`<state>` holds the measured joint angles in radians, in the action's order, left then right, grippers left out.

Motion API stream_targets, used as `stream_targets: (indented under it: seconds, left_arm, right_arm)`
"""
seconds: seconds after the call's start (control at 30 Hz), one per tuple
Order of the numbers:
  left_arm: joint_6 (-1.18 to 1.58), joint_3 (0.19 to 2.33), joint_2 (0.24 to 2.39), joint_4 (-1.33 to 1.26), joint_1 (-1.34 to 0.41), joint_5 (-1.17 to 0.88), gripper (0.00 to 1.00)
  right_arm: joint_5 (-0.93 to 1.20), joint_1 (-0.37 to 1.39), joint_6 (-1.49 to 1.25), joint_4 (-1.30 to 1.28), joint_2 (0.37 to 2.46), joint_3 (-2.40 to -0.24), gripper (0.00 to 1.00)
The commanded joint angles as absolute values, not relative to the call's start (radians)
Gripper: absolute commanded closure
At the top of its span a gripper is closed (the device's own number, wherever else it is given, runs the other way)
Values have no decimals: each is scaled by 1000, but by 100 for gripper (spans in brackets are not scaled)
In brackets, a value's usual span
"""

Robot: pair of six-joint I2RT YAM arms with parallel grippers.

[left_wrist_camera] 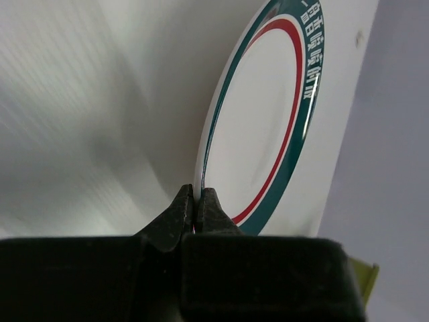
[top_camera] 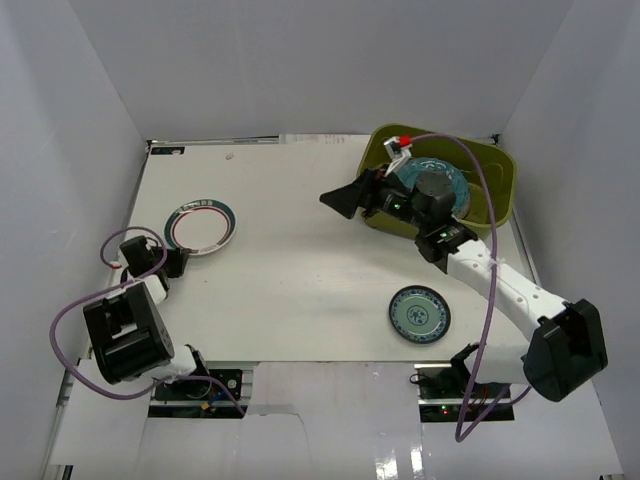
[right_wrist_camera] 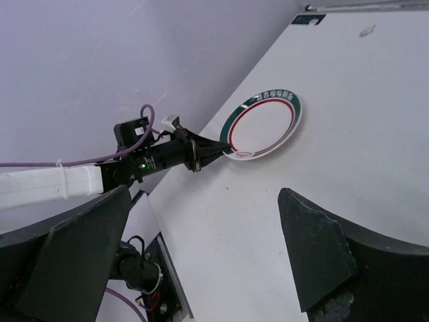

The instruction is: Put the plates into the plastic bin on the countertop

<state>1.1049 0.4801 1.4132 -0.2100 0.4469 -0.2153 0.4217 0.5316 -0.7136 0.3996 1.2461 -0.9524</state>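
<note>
A green-rimmed white plate (top_camera: 200,226) with a red inner ring lies on the left of the white countertop (top_camera: 300,270). My left gripper (top_camera: 180,256) is shut on its near rim; in the left wrist view the fingertips (left_wrist_camera: 209,204) pinch the edge of this plate (left_wrist_camera: 261,134). A small teal patterned plate (top_camera: 420,313) lies at the front right. The olive-green plastic bin (top_camera: 500,180) stands at the back right with a teal plate (top_camera: 445,178) inside, partly hidden by my right arm. My right gripper (top_camera: 340,200) hangs open and holds nothing, just left of the bin.
White walls enclose the countertop on three sides. The right wrist view looks across the countertop (right_wrist_camera: 348,134) to the green-rimmed plate (right_wrist_camera: 265,127) and the left arm (right_wrist_camera: 154,159) holding it. Purple cables loop near both arm bases.
</note>
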Motion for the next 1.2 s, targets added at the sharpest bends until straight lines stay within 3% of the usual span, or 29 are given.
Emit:
stream_targets:
  seconds: [0.0, 0.17, 0.47, 0.53, 0.67, 0.73, 0.83, 0.87, 1.0, 1.17]
  left_arm:
    - [1149, 456, 1296, -340, 382, -484, 100]
    - [1141, 463, 1169, -362, 264, -650, 100]
    - [1121, 468, 1060, -385, 137, -774, 100]
    - [1118, 469, 1068, -394, 126, -799, 100]
    - [1126, 469, 1071, -437, 98, -845, 100]
    - [1109, 483, 1074, -419, 81, -862, 100]
    - [1057, 525, 1078, -356, 57, -854, 79]
    - [1039, 529, 1078, -344, 35, -851, 61]
    - [1025, 509, 1078, -328, -101, -795, 34]
    - [991, 506, 1141, -330, -404, -573, 26]
  right_arm:
    - [333, 624, -663, 402, 1319, -1031, 2]
    - [292, 672, -618, 292, 1448, -1121, 7]
    - [196, 673, -512, 144, 1523, -1170, 3]
    - [206, 675, -512, 138, 1546, -1192, 14]
    - [228, 672, -526, 140, 1584, -1221, 21]
    - [236, 667, -526, 132, 1601, -1235, 50]
    - [195, 652, -525, 132, 1576, -1232, 87]
    - [186, 625, -520, 130, 1562, -1232, 90]
    - [215, 476, -517, 118, 1473, -1247, 92]
    - [262, 150, -529, 101, 1399, -1209, 92]
